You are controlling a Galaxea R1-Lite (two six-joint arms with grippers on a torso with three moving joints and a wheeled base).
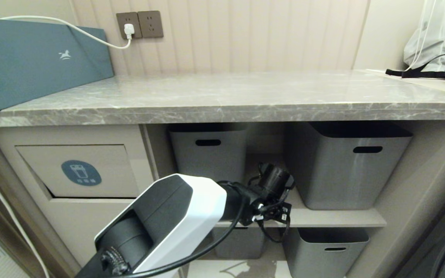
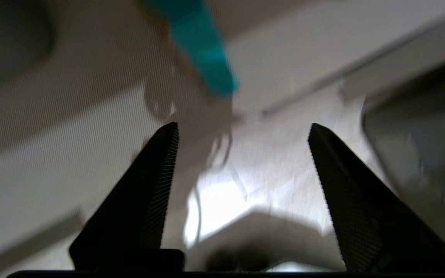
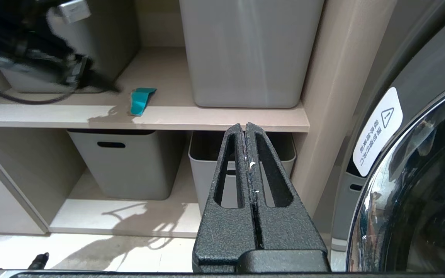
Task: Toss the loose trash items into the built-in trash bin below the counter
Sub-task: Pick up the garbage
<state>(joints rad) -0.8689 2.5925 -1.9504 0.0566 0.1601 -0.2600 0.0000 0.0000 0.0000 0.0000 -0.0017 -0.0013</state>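
The left gripper (image 2: 242, 131) is low in the shelf bay between the grey tubs (image 1: 211, 154), its fingers (image 2: 157, 170) apart with nothing between them. A teal wrapper (image 3: 140, 100) lies on the middle shelf (image 3: 222, 116), just ahead of the fingertips and not touching them. To pick it up well, the gripper should likely line up so the wrapper sits midway between the fingers, sink until the tips nearly meet the shelf, then close. After that it goes to the bin flap (image 1: 79, 170) under the worktop (image 1: 222, 96), at the robot's left. The right gripper (image 3: 248, 129) hangs parked by the washer door (image 3: 419, 185), fingers together.
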